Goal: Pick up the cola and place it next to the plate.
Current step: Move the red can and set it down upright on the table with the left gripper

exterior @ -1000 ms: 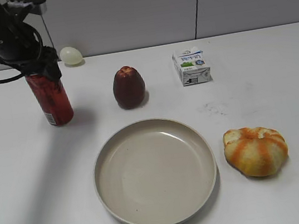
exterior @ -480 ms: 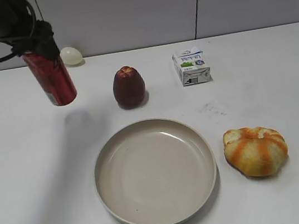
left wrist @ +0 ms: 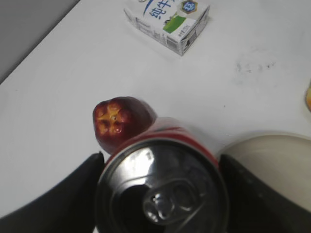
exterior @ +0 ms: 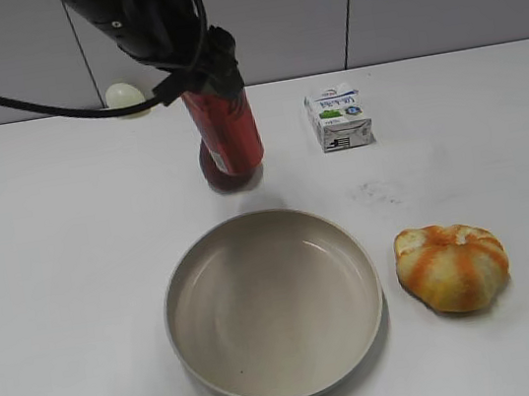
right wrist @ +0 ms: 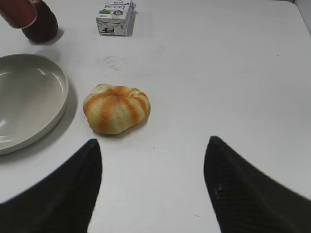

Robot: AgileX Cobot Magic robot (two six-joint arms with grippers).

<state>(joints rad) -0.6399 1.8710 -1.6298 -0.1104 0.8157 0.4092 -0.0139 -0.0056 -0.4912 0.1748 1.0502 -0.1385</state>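
Red cola (exterior: 228, 132) clamped in left gripper (exterior: 208, 65), off the table, tilted, in front of the dark fruit (left wrist: 116, 121), at 12 o'clock from the plate (exterior: 274, 306). Right gripper (right wrist: 153, 184) fingers spread wide, empty.

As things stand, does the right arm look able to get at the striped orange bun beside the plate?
Probably yes. The right gripper is open and empty, and the orange-striped bun sits just ahead of it on bare table, apart from the plate, with nothing between.

Probably lab: bare white table (exterior: 49, 290)
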